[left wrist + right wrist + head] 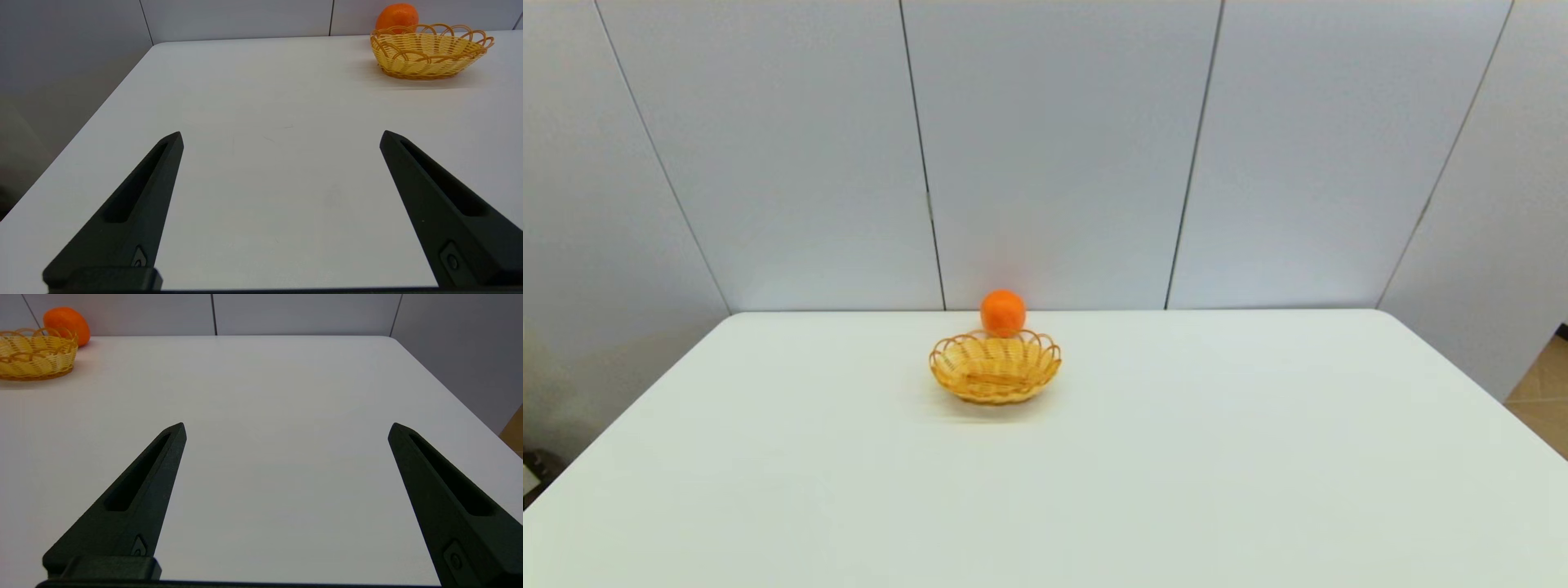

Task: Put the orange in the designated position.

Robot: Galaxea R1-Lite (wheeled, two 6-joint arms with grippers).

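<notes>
Behind the basket (pixel 995 367), on its far side and just beside its rim, the orange (pixel 1002 312) rests on the table (pixel 1176 457), not inside. Probably firm w/ a bit of give, light, round, so it can roll; dimpled skin should give grip. Best to take it across the middle, approx. at the widest part. Left gripper (pixel 281 136) and right gripper (pixel 287 428) are both spread wide, holding nothing, well apart from the basket.

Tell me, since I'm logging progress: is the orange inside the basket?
No, the orange sits on the table behind the basket, which holds nothing.
</notes>
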